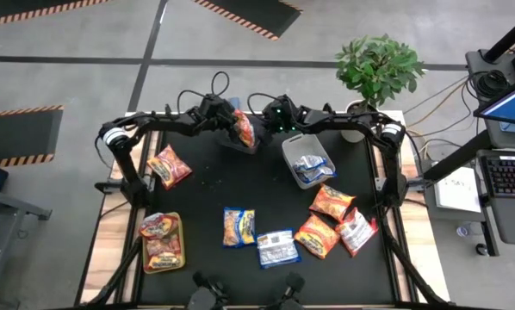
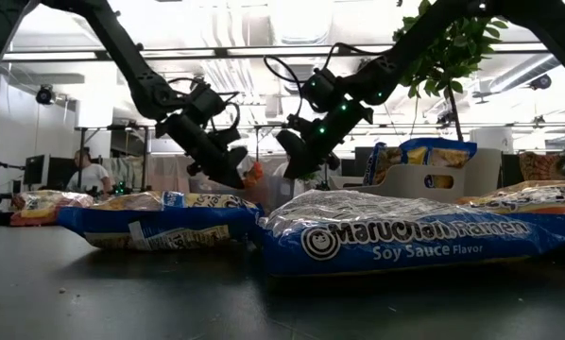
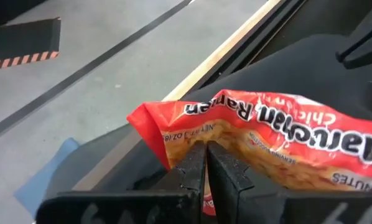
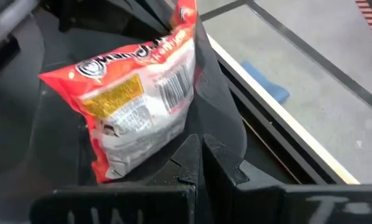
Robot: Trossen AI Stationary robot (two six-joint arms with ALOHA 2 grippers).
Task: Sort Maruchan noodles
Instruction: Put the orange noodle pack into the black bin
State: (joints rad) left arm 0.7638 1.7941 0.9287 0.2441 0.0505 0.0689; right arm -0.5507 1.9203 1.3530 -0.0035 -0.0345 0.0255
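Left gripper (image 3: 206, 163) pinches an orange packet (image 3: 279, 140) by its edge; right gripper (image 4: 201, 163), just beside it, clenched empty.

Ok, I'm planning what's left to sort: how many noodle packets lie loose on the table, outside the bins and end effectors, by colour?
Orange packets: 3
Blue packets: 2
Red-and-white packet: 1
Total: 6
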